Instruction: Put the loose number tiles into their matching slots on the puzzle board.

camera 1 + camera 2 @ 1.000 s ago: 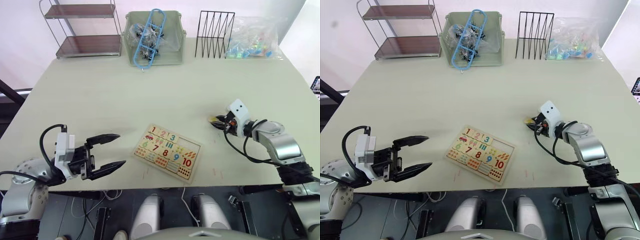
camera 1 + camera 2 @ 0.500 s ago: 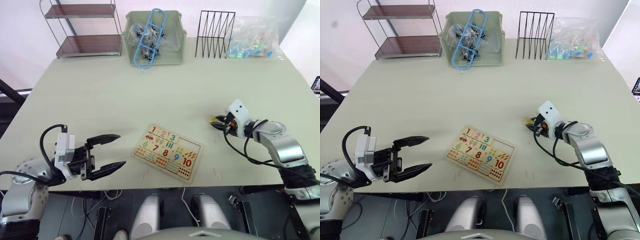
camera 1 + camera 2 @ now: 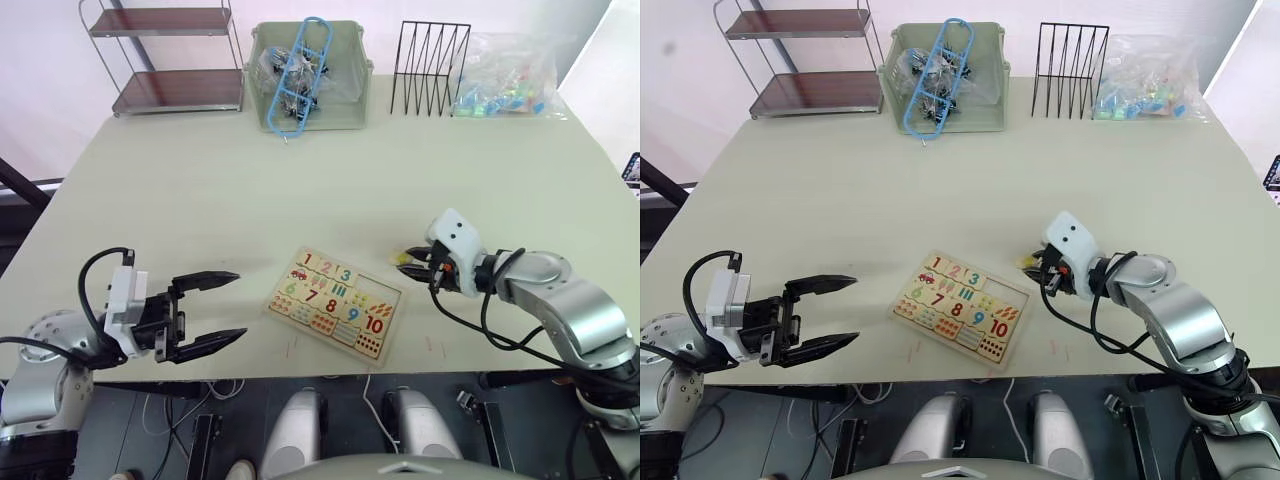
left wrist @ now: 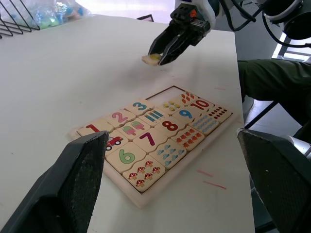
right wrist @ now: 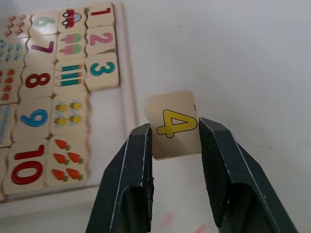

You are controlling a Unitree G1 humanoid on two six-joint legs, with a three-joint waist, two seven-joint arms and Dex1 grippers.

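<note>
The right gripper (image 5: 174,145) is clamping the number 4 tile (image 5: 173,124) between its fingers and is carrying it closer to the puzzle board (image 3: 336,302) than a second ago — the tile is now hanging above the bench (image 3: 300,190) just beside the board's empty slots (image 3: 380,287). The left gripper (image 3: 213,308) is holding spread apart, empty — unchanged, well left of the board.

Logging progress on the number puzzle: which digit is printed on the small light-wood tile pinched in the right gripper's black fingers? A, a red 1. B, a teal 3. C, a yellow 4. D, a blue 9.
C: the small light-wood tile clamped in the right gripper shows a yellow 4.
</note>
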